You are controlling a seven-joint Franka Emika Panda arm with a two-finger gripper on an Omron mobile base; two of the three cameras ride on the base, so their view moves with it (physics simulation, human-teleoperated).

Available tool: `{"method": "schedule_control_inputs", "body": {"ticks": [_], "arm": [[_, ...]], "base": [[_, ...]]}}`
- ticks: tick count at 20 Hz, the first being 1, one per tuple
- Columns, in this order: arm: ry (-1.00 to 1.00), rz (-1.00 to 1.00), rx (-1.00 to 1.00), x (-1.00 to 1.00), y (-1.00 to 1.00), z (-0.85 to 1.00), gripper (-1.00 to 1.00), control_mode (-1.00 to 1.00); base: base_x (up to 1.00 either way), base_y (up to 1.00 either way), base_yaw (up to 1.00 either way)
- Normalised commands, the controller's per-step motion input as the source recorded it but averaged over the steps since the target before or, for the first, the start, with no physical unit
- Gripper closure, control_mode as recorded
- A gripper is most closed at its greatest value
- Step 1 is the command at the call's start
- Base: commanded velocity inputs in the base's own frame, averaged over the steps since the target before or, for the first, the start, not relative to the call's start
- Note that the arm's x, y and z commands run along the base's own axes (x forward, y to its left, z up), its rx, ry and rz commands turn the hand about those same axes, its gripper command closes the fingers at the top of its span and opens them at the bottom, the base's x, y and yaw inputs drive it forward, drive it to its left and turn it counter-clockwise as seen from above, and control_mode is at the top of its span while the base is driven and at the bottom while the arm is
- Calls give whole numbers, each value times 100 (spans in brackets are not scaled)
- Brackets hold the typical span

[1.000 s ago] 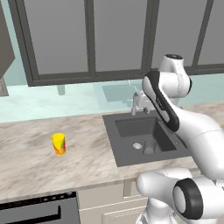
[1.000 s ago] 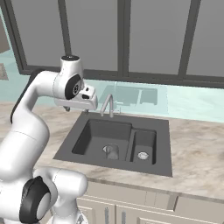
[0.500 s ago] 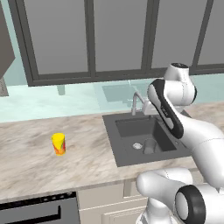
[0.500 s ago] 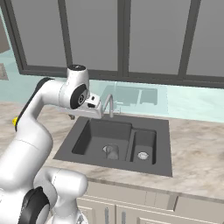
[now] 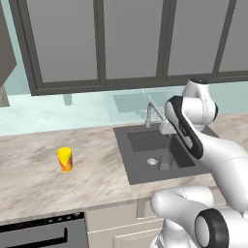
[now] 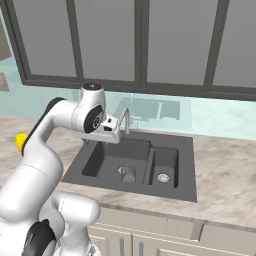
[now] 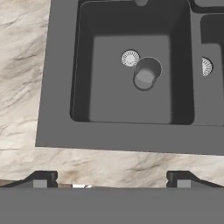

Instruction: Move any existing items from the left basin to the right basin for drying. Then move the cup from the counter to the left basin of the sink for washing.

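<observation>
Nearest to us in the hand view, the gripper [image 7: 108, 178] shows its two small dark fingertips [image 7: 40, 178] set far apart at the bottom edge, jaws spread wide and holding nothing. Just beyond them runs a strip of the long beige marble-patterned counter [image 7: 22, 87] with grey-brown veins, and then the front rim of the dark grey matte two-compartment sink [image 7: 57, 131].

Looking past the rim, we see the wider, roughly square left basin [image 7: 105, 96] of that sink. On its floor stands the small dark grey cylinder [image 7: 145, 73], upright with its open top toward us, almost the same colour as the basin. It sits just beside the round silver drain [image 7: 130, 57], on the side nearer the divider. Across the divider lies the narrower right basin [image 7: 214, 70], with part of its own silver drain [image 7: 206, 67] visible.

From the right base view, we see the gripper [image 6: 109, 134] hanging above the left basin's [image 6: 112, 155] left side, well above the cylinder [image 6: 128, 174].

Farther off, the slim curved silver faucet [image 6: 124, 119] rises at the back rim. In the left base view, the small yellow tumbler with red-orange patches [image 5: 65, 159] stands upright on the counter [image 5: 29, 174], well apart from the sink [image 5: 127, 160] on its left side.
</observation>
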Motion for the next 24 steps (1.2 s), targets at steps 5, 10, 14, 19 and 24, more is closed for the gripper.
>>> {"method": "schedule_control_inputs", "body": {"ticks": [5,10,14,19,24], "arm": [[3,0,0,0,-2,-29,-100,-100],[0,0,0,0,-3,-21,-100,-100],[0,0,0,0,0,-26,-100,-100],[0,0,-1,2,-2,-34,-100,-100],[0,0,-3,13,-7,-32,-100,-100]], "base": [[0,0,0],[0,0,0],[0,0,0],[0,0,0],[0,0,0]]}}
